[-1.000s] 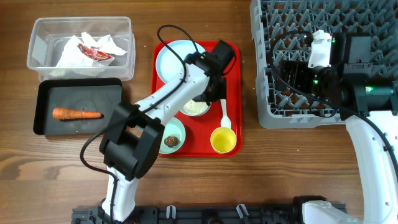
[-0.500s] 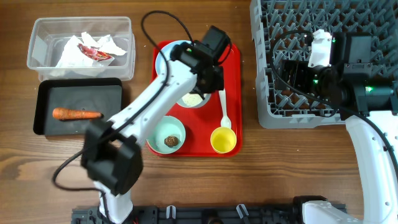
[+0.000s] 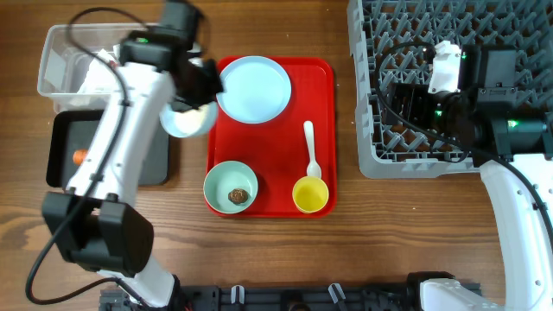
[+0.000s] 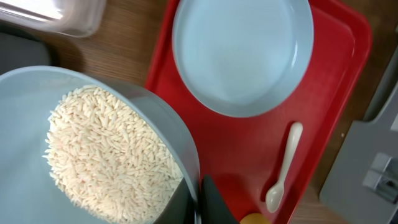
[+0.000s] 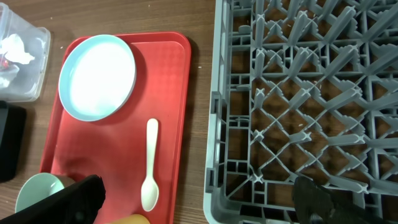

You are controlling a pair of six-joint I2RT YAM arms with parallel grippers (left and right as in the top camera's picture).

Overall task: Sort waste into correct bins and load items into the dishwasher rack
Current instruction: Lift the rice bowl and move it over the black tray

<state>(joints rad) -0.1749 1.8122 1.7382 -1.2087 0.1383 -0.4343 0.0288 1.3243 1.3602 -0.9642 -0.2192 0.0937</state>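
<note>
**Edges and room.** The red tray is the reference. A narrow strip of tabletop runs between its right edge and the grey dishwasher rack. Off its left edge lie the clear tub and, nearer the robot, the black tray. Bare red surface shows in the red tray's middle.

**Task object.** The left fingers are clenched on the rim of a pale mint bowl. It is held just left of the red tray, over the spot where the tub and the black tray meet. A heap of white rice fills its base.

**Containers.**
- Red tray, far-left corner: a round pale-blue plate.
- Red tray, near-left corner: a second mint bowl holding a brown lump.
- Red tray, near-right corner: a yellow cup. Just beyond it lies a white spoon, scoop end toward the cup.
- Clear tub: a crumpled napkin.
- Black tray: a carrot, largely hidden by the arm.

**Right arm.** The right fingers are spread wide over the rack's left part, grasping nothing.
</note>
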